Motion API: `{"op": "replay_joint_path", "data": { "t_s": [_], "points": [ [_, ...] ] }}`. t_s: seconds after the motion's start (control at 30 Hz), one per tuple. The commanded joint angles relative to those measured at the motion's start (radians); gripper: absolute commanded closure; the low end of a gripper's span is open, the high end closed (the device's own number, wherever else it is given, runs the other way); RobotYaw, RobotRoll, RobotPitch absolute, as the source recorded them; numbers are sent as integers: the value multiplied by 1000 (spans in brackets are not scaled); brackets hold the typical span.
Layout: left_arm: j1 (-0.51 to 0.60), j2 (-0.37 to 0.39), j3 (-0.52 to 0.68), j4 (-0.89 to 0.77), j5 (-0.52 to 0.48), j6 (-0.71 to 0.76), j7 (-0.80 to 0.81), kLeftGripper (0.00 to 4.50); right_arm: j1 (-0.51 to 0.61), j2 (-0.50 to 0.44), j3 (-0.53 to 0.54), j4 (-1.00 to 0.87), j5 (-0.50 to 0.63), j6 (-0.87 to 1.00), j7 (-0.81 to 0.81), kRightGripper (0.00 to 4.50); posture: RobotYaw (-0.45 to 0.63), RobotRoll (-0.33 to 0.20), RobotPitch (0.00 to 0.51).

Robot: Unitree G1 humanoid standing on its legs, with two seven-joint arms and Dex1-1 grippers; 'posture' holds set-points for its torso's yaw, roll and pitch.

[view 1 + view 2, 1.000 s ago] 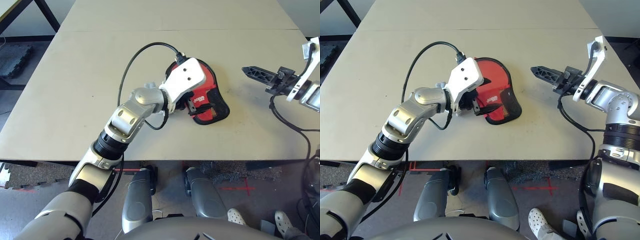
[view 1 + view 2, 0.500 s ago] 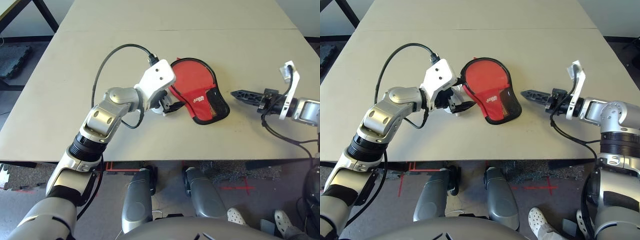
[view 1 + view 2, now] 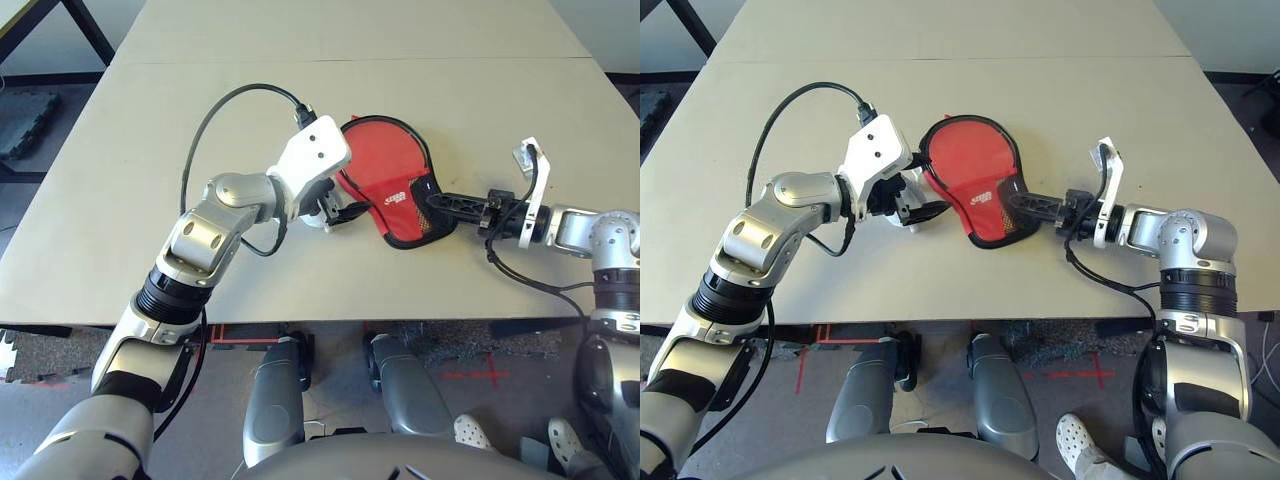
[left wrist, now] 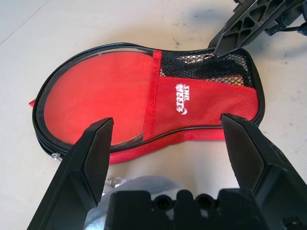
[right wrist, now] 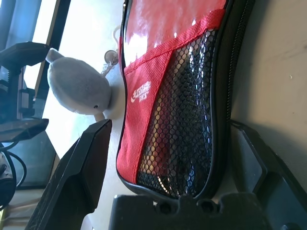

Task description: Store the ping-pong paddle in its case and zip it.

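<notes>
The case (image 3: 392,172) lies flat mid-table, red with white lettering, a black zipper rim and a black mesh panel (image 5: 184,105) at its narrow end. Its round part (image 4: 96,93) looks glossy red. The ping-pong paddle is hidden, and I cannot tell whether it lies inside. My left gripper (image 4: 165,120) stands open just left of the case, with nothing between its fingers. My right gripper (image 3: 437,200) is open at the mesh end, its tips at the case's edge. A grey plush toy (image 5: 79,88) rests beside the case, under my left gripper.
The beige table (image 3: 130,160) stretches wide around the case, with a seam (image 3: 200,62) across its far part. A black cable (image 3: 215,110) loops above my left wrist. The table's front edge (image 3: 330,320) runs close below both arms.
My right arm has swung in from the right until its fingertips reach the case's mesh end. My left gripper drew back off the case to its left side, uncovering it.
</notes>
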Motion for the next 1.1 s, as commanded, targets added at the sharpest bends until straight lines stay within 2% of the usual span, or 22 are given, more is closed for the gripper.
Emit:
{"op": "replay_joint_path", "data": {
  "t_s": [0.03, 0.17, 0.27, 0.57, 0.6, 0.77, 1.1],
  "points": [
    [20, 1, -6, -23, -4, 11, -7, 0, 4, 28, 22, 22, -4, 30, -36, 24, 45, 0, 229],
    [23, 5, -5, -24, -3, 12, -8, 0, -12, 34, -12, 64, -6, 50, -81, 24, 44, 0, 228],
    [22, 8, -3, -23, -2, 12, -9, 0, -20, 31, -33, 74, -2, 75, -106, 971, 43, 0, 228],
    [17, 10, -1, -10, 2, 4, -9, 0, -12, 7, -52, 68, 10, 139, -130, 4363, 40, 0, 227],
    [18, 9, -1, -10, 2, 3, -8, 0, -11, 5, -55, 61, 14, 147, -132, 4474, 40, 0, 227],
    [21, 8, 0, -4, 4, -4, -6, 0, 2, -19, -68, 41, 26, 177, -124, 4474, 42, 0, 225],
    [29, 13, 9, 6, 6, -20, -6, 0, 108, -165, -128, -50, 100, 243, -65, 4474, 34, 0, 224]
  ]
}}
